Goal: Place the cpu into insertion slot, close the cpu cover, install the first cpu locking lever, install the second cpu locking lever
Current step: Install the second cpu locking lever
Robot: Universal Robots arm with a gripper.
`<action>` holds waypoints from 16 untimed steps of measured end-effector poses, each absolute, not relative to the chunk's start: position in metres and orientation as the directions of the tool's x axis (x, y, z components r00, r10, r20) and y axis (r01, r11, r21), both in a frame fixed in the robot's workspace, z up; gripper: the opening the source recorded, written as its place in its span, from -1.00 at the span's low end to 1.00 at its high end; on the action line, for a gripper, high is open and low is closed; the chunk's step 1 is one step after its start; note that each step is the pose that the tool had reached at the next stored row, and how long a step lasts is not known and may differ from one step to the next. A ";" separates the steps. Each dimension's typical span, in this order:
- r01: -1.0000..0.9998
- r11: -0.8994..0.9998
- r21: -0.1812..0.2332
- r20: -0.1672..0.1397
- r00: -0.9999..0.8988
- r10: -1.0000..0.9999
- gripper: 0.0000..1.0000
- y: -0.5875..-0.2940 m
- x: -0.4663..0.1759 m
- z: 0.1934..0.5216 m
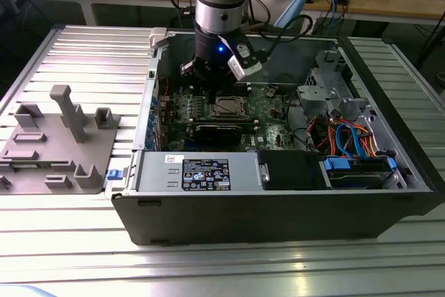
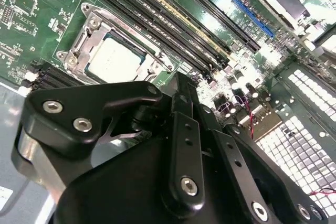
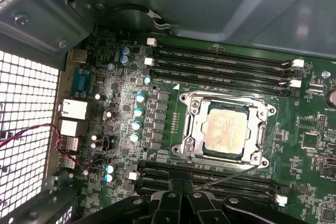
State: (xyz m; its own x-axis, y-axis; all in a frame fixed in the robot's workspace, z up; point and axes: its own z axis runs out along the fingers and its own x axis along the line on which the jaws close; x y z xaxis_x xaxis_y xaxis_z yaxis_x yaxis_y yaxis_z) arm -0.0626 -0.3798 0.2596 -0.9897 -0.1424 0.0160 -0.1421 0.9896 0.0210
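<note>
Where it sits under the cpu cover (image 3: 195, 124), the cpu (image 3: 226, 131) looks pale silvery, perhaps smudged.

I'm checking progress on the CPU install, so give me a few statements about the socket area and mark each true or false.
1. The cpu sits in the insertion slot. True.
2. The cpu cover stands raised upright, away from the chip. False: its frame lies flat around the chip.
3. The gripper holds the cpu. False: the chip lies in the socket, apart from the gripper.
4. Long memory slots run beside the socket. True.
5. The computer case is open on top. True.
</note>
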 end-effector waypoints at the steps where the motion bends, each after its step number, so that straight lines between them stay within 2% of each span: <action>1: -0.142 0.990 0.021 0.016 -0.990 -0.142 -0.79 -0.380 -0.062 0.260; 11: -0.139 0.990 0.019 0.021 -0.990 -0.140 -0.79 -0.387 -0.033 0.259; 16: -0.077 0.997 0.020 0.021 -0.997 -0.078 -0.79 -0.388 -0.033 0.257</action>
State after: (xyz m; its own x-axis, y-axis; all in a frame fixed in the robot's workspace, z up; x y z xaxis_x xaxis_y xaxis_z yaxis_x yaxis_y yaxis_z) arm -0.0334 -0.3882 0.2570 -0.9968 -0.0777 0.0210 -0.0772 0.9968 0.0201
